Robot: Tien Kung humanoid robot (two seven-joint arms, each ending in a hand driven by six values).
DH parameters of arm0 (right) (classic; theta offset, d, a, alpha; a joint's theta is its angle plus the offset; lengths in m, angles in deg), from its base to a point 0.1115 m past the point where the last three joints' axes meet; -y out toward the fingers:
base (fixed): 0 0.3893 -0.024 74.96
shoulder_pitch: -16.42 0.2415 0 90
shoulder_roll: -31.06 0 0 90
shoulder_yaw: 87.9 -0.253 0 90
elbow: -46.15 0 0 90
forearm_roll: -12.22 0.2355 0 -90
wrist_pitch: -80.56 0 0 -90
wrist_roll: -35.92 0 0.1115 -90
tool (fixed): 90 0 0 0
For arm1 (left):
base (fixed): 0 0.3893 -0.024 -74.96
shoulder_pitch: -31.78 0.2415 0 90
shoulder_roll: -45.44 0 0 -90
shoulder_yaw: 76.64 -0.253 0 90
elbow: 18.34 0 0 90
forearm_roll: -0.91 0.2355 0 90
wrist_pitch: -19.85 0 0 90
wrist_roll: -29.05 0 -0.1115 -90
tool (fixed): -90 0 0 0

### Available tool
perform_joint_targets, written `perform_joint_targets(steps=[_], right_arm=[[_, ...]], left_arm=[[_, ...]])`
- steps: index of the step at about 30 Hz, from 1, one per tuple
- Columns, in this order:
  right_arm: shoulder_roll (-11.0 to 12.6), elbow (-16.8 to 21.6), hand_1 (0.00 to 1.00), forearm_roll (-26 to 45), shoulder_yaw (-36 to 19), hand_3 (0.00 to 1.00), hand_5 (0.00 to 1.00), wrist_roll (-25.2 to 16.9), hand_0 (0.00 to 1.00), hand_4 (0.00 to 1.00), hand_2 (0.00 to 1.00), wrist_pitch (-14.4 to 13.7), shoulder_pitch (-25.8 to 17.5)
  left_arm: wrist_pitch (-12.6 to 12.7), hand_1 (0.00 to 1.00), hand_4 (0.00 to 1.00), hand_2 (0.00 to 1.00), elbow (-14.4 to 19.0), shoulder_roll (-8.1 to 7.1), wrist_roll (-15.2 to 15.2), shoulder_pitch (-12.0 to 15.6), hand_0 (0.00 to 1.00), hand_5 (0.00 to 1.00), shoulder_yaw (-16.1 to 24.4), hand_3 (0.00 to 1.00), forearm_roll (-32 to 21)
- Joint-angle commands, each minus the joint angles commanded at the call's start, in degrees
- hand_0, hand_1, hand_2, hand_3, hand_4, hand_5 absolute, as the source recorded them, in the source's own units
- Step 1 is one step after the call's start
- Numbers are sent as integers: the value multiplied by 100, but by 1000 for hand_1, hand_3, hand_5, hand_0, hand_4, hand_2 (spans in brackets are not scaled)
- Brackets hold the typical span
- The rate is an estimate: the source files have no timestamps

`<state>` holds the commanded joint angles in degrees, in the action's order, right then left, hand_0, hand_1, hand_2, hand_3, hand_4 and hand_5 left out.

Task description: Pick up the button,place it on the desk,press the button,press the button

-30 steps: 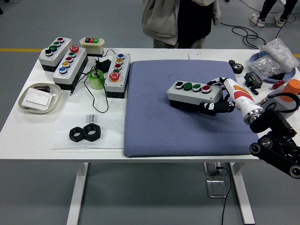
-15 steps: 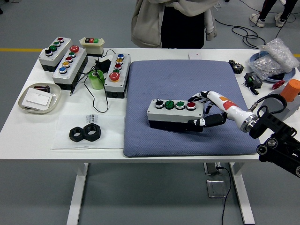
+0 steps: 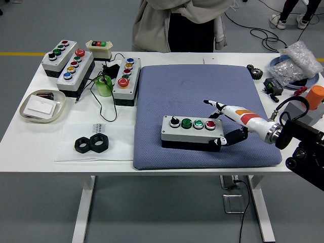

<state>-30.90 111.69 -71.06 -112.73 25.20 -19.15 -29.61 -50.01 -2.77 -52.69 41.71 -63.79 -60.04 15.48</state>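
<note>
Head view: since the earlier frame I see the button box (image 3: 193,131) set a little further toward the near edge of the blue mat (image 3: 202,114), and the person (image 3: 177,23) at the far edge has shifted left. My right hand (image 3: 223,124) has loosened — index finger extended above the box's right end, thumb and lower fingers (image 3: 228,139) against its near right corner, no full grasp. The box lies flat, grey-topped with black base, carrying four controls in a row — black, green, green, red.

Blue mat (image 3: 167,86) lies bare behind the button box (image 3: 192,132).
</note>
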Motion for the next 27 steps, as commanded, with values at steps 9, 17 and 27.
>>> perform_joint_targets(steps=[9, 17, 27], right_arm=[[56, 113, 818, -141, -118, 998, 2, 20, 937, 882, 922, -21, -26], [399, 898, 827, -122, -811, 998, 2, 264, 946, 887, 934, 48, -310], [673, 1418, 172, -509, -792, 770, 2, 653, 431, 679, 285, -838, -458]], left_arm=[[5, 789, 553, 865, -2, 2, -9, -11, 750, 998, -12, 781, -21], [3, 789, 552, 865, -4, 1, -11, -3, 750, 998, -10, 783, -25], [-5, 788, 552, 864, -6, -2, 20, 19, 750, 998, 34, 783, 51]])
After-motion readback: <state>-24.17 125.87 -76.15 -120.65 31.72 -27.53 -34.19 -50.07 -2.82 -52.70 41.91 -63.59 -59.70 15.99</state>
